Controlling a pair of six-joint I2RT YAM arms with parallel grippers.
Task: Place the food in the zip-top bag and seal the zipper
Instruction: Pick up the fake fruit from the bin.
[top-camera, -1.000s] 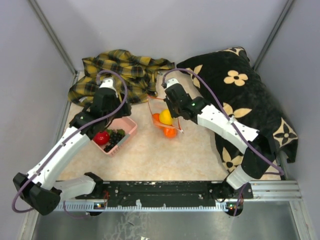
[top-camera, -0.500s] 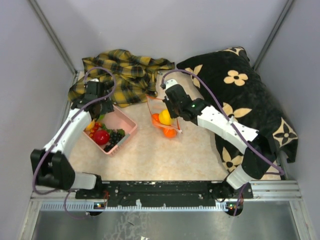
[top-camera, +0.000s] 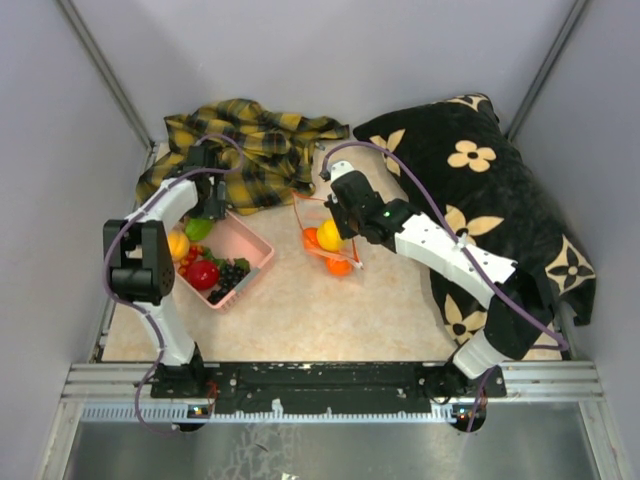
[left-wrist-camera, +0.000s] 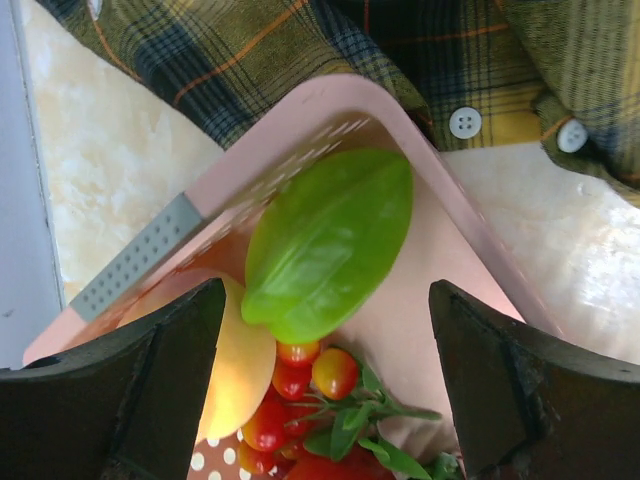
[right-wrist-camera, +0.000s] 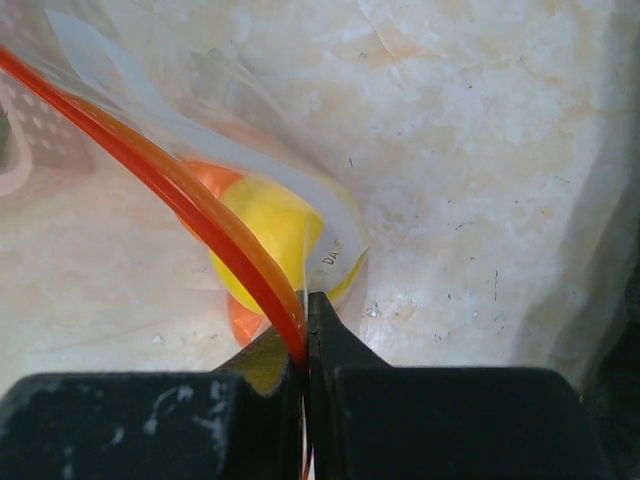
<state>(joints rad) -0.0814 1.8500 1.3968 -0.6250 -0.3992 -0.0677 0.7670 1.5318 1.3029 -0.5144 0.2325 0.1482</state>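
Note:
The pink basket holds food: a green leafy piece, a yellow-orange fruit, small red tomatoes, a red apple and dark grapes. My left gripper hangs open over the basket's far corner, nothing between its fingers. In the top view the left gripper is above the leafy piece. The zip-top bag stands in the middle with a yellow lemon and orange balls inside. My right gripper is shut on the red zipper at the bag's mouth.
A plaid shirt lies bunched right behind the basket, its buttons close to the basket rim. A black flowered cushion fills the right side under the right arm. Grey walls close in the left, back and right.
The left arm has folded back to the left, and its gripper has shifted to the basket's far corner with its jaws spread wider. The right gripper and bag have stayed put.

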